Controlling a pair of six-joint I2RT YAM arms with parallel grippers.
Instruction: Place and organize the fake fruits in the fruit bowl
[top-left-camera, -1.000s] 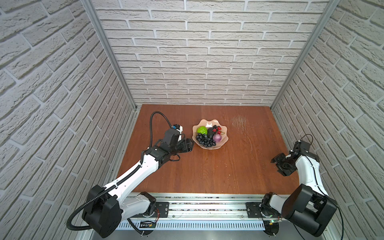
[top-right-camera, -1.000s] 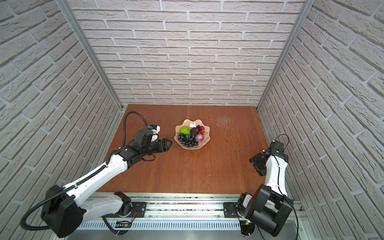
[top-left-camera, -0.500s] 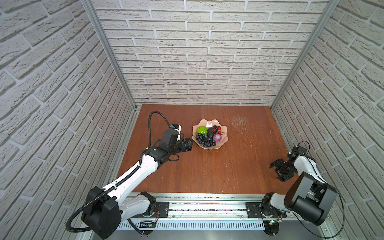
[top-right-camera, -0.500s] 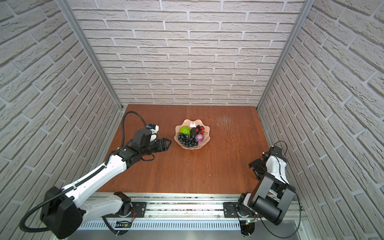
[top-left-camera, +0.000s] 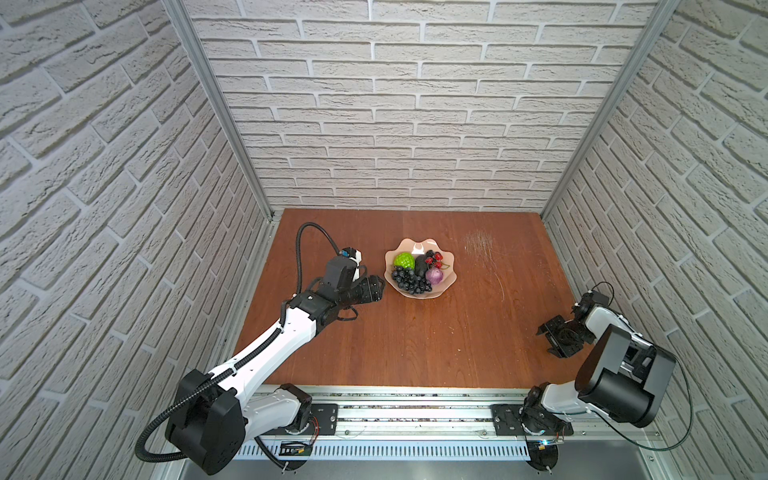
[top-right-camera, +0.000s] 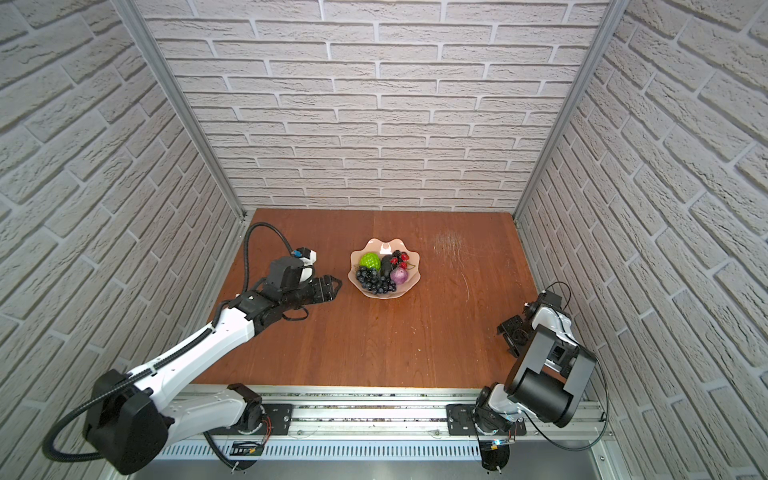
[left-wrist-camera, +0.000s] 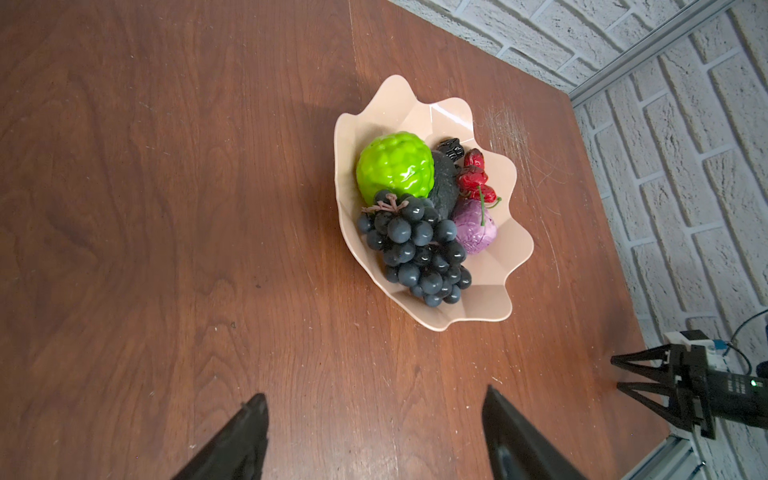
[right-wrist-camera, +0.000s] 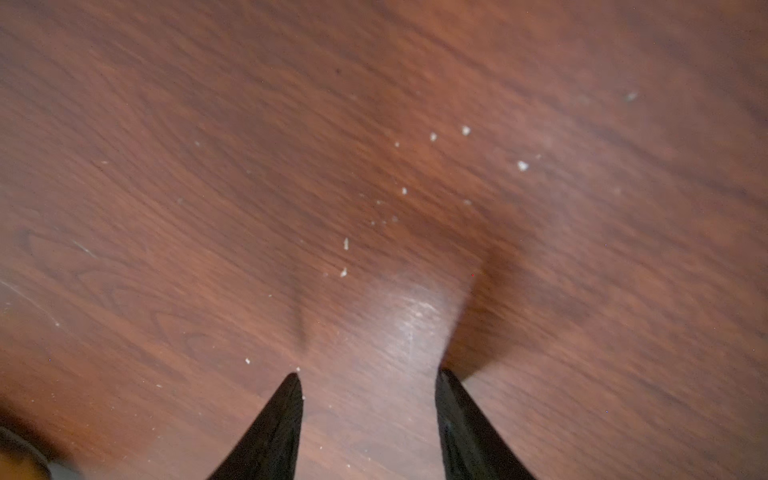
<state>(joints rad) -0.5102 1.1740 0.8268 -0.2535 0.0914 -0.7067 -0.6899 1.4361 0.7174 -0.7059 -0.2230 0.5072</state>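
Observation:
The pale peach fruit bowl (top-left-camera: 446, 286) (top-right-camera: 410, 283) (left-wrist-camera: 478, 307) stands at mid-table. In it lie the fake fruits: a dark grape bunch (top-left-camera: 409, 280) (left-wrist-camera: 419, 249), a bumpy green fruit (top-left-camera: 404, 260) (left-wrist-camera: 395, 166), a dark avocado (top-left-camera: 420, 266) (left-wrist-camera: 444, 183), a purple fruit (top-left-camera: 434, 275) (left-wrist-camera: 476, 232), red cherries (top-left-camera: 436, 261) (left-wrist-camera: 473, 174) and black berries (left-wrist-camera: 451, 147). My left gripper (top-left-camera: 380, 286) (top-right-camera: 337, 286) (left-wrist-camera: 375, 391) hovers just left of the bowl, open and empty. My right gripper (top-left-camera: 545, 341) (top-right-camera: 505, 340) (right-wrist-camera: 368, 372) is low over bare wood at the far right, open and empty.
Brick-pattern walls close in the wooden table (top-left-camera: 415, 345) on three sides. A scratched patch (top-left-camera: 478, 243) marks the wood right of the bowl. The metal base rail (top-left-camera: 415, 411) runs along the front edge. The left arm's black cable (top-left-camera: 309, 232) loops up behind its wrist.
The right arm has folded back toward its base, and its gripper has moved lower by the right wall. The left arm and the fruits have not visibly moved.

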